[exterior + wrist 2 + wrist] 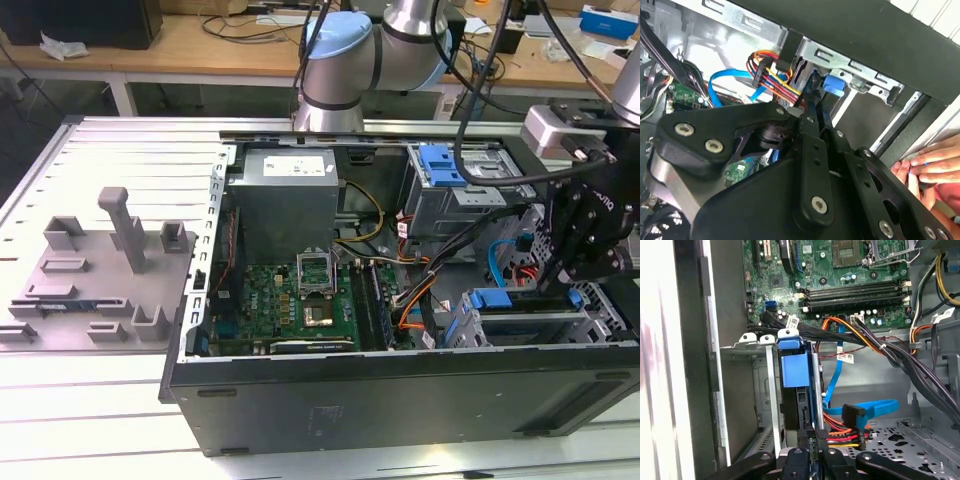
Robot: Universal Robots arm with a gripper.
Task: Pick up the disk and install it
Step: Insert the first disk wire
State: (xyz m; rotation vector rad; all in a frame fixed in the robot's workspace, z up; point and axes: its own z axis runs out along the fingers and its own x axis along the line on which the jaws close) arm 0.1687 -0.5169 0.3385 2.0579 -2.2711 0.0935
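wooden bench [200, 45] at back | ribbed grey metal table [130, 150] | grey fixture block [95, 275]

An open computer case [400, 395] is laid on a slotted table [120, 145], with a fixture plate [95, 275] beside it toward the exterior view's left. Inside the case, a motherboard [290, 305] is placed in front of a power-supply box [285, 190]. Toward the exterior view's right, a drive cage [455, 190] is set at the back, and the disk [520, 315] is seated upright in a bay near the front wall, with the gripper [560, 285] directly above it.
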